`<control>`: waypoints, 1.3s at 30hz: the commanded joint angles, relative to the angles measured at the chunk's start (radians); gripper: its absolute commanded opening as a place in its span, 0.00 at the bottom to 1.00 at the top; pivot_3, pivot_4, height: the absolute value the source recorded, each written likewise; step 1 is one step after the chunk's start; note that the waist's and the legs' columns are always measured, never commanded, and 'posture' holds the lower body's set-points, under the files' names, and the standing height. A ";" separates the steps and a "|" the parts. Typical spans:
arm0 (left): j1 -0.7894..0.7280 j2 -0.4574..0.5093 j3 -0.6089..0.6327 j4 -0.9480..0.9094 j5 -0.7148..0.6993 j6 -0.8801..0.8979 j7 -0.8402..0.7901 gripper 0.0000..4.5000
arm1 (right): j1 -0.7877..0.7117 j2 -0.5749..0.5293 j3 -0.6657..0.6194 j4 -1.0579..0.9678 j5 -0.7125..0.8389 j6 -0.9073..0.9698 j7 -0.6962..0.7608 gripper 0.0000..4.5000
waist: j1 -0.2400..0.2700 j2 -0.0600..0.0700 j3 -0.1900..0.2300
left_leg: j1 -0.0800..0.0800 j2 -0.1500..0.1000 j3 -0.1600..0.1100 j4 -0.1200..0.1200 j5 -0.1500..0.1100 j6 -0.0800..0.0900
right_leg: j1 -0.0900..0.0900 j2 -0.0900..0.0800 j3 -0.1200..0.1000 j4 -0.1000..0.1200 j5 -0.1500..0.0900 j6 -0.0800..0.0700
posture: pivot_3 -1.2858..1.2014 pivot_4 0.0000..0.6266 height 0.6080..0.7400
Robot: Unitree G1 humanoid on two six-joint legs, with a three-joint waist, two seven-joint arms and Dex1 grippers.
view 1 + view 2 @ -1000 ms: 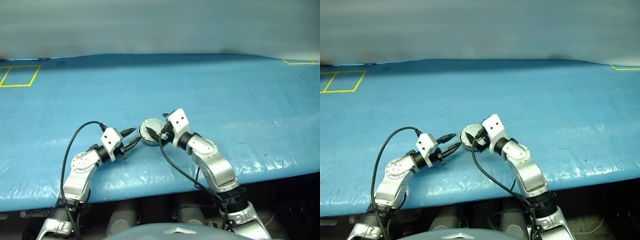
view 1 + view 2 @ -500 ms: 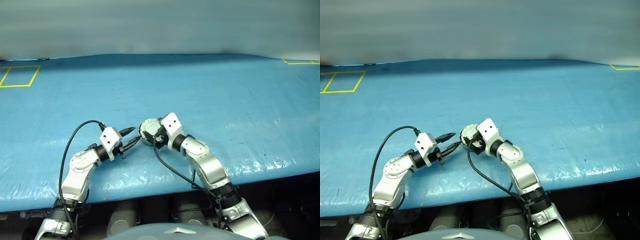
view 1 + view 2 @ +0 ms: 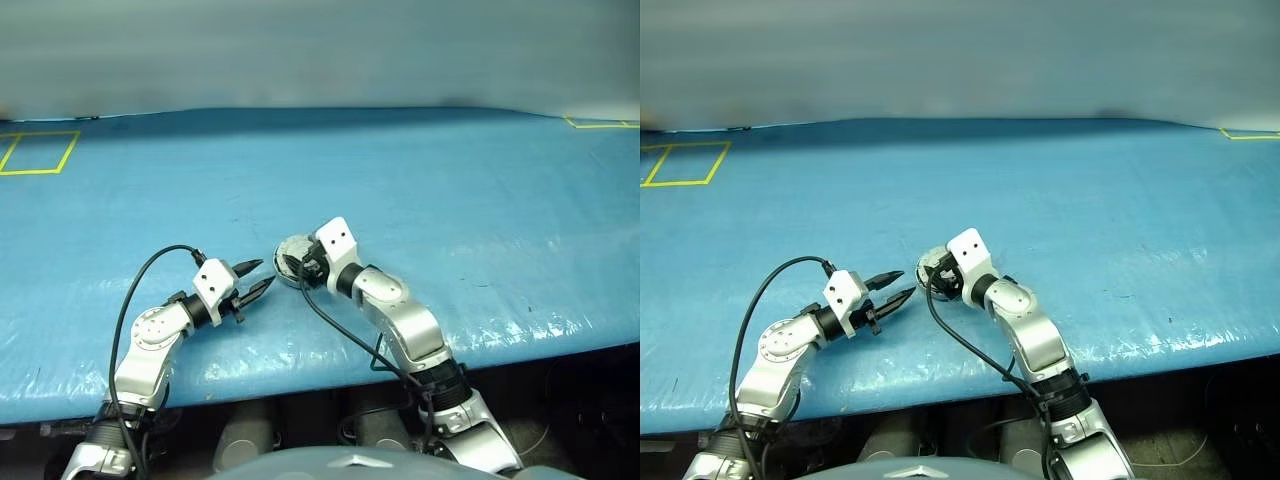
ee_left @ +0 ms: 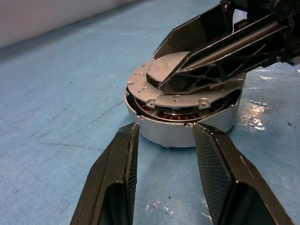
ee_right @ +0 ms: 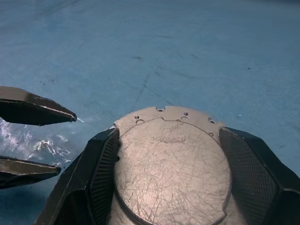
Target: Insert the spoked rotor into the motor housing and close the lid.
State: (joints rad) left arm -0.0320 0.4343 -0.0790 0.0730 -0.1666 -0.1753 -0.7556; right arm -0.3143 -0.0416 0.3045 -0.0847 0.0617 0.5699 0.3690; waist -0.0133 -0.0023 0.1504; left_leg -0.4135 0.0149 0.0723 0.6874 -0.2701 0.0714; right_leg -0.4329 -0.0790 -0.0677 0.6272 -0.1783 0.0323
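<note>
My right pincer (image 5: 164,187) straddles the lid (image 5: 171,171), fingers spread on either rim above the motor housing (image 4: 187,126) near the desk's (image 3: 450,180) front edge. My left pincer (image 4: 164,140) waits half open just beside it. It looks like stiff, heavy, slippery metal, so I judge the rim edges safest to hold.

The motor housing (image 4: 180,126) sits on the table (image 3: 450,190), near its front edge. The lid (image 5: 171,168) lies on top of it, between the right gripper's (image 5: 173,154) fingers. The left gripper (image 3: 255,279) is just left of the housing, apart from it
</note>
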 commanded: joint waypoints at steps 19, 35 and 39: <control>0.002 0.008 0.013 -0.032 -0.004 0.000 0.013 0.43 | -0.016 0.035 0.070 0.001 -0.098 0.063 -0.110 0.68 | -0.001 0.000 0.000 | 0.001 0.000 0.000 -0.003 0.002 -0.003 | 0.000 0.001 0.000 0.000 -0.002 0.002 | 0.52 0.24 1.00; 0.003 -0.025 0.025 -0.068 -0.049 0.071 0.044 0.43 | -0.005 0.016 0.100 0.093 -0.135 0.035 -0.107 0.68 | -0.007 0.000 0.000 | 0.008 0.002 -0.001 -0.003 0.002 -0.004 | 0.001 -0.002 0.000 0.000 -0.002 0.002 | 0.52 0.24 1.00; -0.023 -0.071 0.058 -0.082 -0.144 0.158 0.045 0.34 | -0.003 0.017 0.096 0.089 -0.132 0.038 -0.101 0.68 | -0.007 0.000 0.000 | 0.008 0.002 -0.001 -0.003 0.002 -0.004 | 0.001 -0.002 0.000 0.000 -0.002 0.002 | 0.52 0.24 1.00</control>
State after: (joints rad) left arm -0.0336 0.3759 -0.0473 0.0391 -0.2534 -0.0500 -0.7154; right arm -0.3371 -0.0197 0.4035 -0.0416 -0.0659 0.5749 0.2647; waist -0.0203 -0.0028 0.1499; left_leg -0.4060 0.0170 0.0713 0.6843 -0.2681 0.0677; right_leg -0.4316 -0.0806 -0.0683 0.6274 -0.1807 0.0339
